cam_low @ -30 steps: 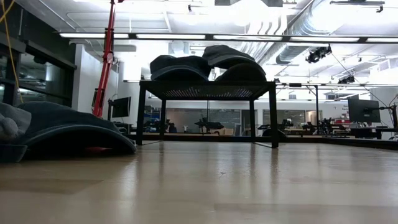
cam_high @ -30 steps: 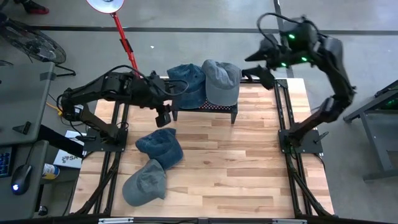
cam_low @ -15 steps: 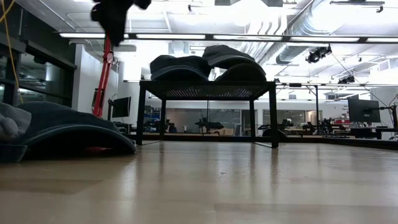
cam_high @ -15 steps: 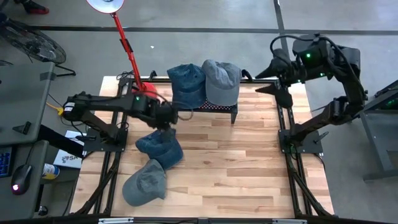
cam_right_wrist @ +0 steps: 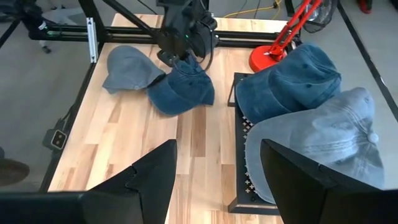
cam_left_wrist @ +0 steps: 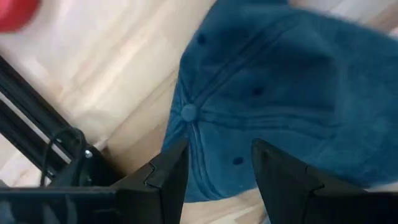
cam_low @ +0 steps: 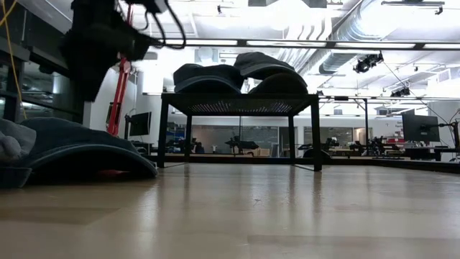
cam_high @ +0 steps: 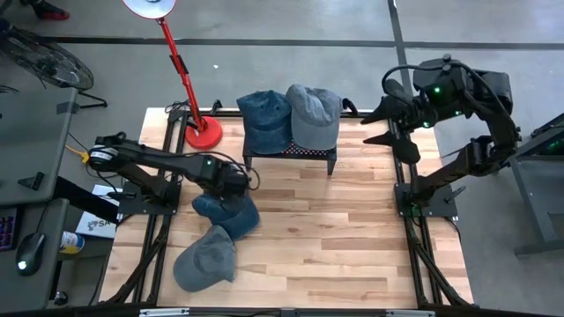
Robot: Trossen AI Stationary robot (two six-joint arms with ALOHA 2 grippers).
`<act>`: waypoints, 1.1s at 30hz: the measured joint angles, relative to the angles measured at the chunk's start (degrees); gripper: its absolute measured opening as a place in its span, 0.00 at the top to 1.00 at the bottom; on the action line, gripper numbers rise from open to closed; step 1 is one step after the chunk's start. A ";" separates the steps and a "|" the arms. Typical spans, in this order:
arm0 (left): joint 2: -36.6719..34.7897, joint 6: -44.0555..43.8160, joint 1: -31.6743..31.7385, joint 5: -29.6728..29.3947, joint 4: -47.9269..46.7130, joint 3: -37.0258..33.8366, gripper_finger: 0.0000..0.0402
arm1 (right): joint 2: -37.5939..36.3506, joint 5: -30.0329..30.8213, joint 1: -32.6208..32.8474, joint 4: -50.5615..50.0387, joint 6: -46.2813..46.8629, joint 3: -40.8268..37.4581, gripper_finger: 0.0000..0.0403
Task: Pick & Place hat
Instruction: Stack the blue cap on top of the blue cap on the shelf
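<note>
A dark blue hat (cam_high: 227, 214) lies crown up on the wooden table, left of centre, and shows close up in the left wrist view (cam_left_wrist: 273, 93). My left gripper (cam_high: 239, 185) hangs open just above its far edge, pointing down; its fingers (cam_left_wrist: 166, 177) stand apart over the crown, clear of it. In the low view the left gripper (cam_low: 93, 54) stands above this hat (cam_low: 72, 147). A grey hat (cam_high: 204, 258) lies nearer the front edge. My right gripper (cam_high: 392, 134) is open, high over the far right corner.
A black mesh rack (cam_high: 291, 151) at the table's far middle carries a blue hat (cam_high: 264, 119) and a grey hat (cam_high: 313, 114). A red lamp base (cam_high: 203, 134) stands at the far left. Bare wood (cam_high: 352, 238) spreads over the table's right half.
My left gripper has come down from beside the rack toward the dark blue hat on the table, tipping to point straight down and rolling about its axis, still open. My right gripper has swung a little toward the table's front edge. No hat has moved.
</note>
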 joint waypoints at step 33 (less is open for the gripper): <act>-10.03 8.07 16.99 14.63 21.78 -25.17 0.30 | 0.02 6.41 1.64 0.22 2.09 -0.02 0.44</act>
